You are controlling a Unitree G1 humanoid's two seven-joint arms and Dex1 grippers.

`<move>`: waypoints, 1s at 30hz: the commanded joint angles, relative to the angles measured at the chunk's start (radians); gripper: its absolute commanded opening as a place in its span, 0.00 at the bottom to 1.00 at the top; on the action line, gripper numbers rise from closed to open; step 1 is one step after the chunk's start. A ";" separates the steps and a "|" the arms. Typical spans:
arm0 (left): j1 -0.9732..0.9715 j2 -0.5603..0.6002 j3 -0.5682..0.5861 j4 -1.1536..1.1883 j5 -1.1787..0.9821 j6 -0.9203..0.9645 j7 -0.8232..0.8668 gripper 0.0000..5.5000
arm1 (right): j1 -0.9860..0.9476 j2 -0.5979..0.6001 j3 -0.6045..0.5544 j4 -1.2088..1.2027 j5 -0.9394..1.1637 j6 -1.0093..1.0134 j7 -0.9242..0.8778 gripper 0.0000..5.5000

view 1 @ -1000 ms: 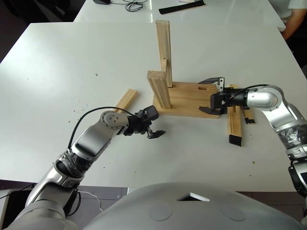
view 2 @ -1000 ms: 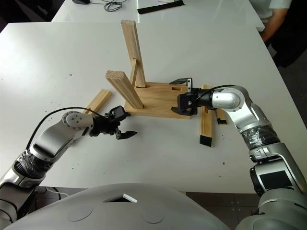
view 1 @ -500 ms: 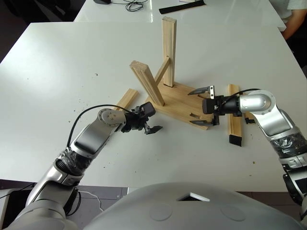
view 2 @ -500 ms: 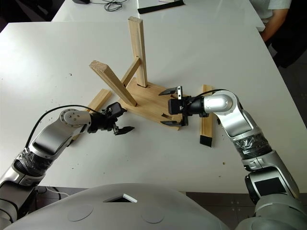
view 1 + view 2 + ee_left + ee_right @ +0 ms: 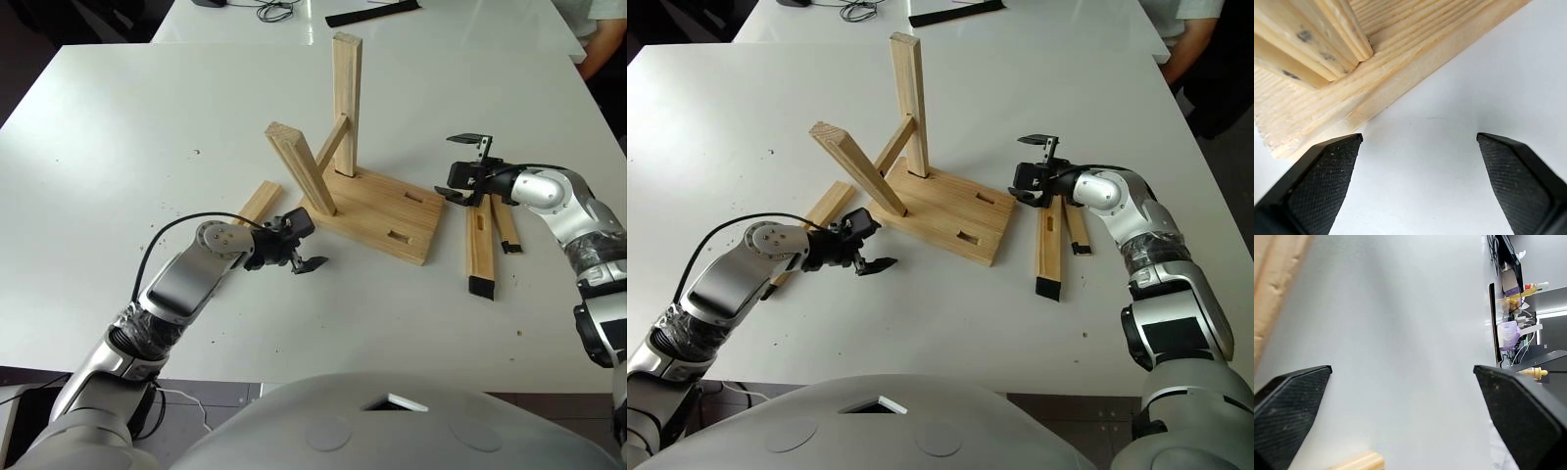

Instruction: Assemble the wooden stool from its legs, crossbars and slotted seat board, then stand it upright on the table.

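Wooden stool parts lie spread on the white counter (image 5: pixel 118 127), and nearest of all is the left tool (image 5: pixel 307 264), low over the surface with its fingers spread and nothing between them. It sits just short of the near left corner of the slotted seat board (image 5: pixel 387 211); in the left wrist view that corner lies just beyond one ridged pad (image 5: pixel 1322 181). A long loose piece (image 5: pixel 259 201) lies flat beneath the left arm, its black near end showing past it. The seat board rests flat, two rectangular slots open in its right half. Two legs rise from its left end: one leg (image 5: pixel 345 98) stands upright, the other (image 5: pixel 299 166) leans away to the left, and a thin crossbar (image 5: pixel 333 137) slants between them. To the right of the board the right tool (image 5: pixel 449 166) hangs open and empty, just beside the board's far right corner. It is over the far ends of a long loose leg (image 5: pixel 477 245) and a shorter bar (image 5: pixel 505 223), both lying flat. Farther off, a second counter carries a black strip (image 5: pixel 370 14) and some cables (image 5: pixel 274 10).
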 commanded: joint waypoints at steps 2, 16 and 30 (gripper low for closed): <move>-0.001 0.024 0.000 0.032 0.025 -0.009 -0.009 0.79 | 0.141 -0.014 -0.013 -0.191 0.127 -0.001 0.142 0.97; -0.021 0.047 0.025 0.182 0.085 -0.110 -0.001 0.79 | 0.473 -0.032 -0.029 -0.804 0.225 0.241 0.266 0.97; -0.063 -0.022 -0.014 0.248 0.129 -0.157 -0.015 0.79 | 0.480 -0.002 -0.101 -0.892 0.229 0.352 0.224 0.97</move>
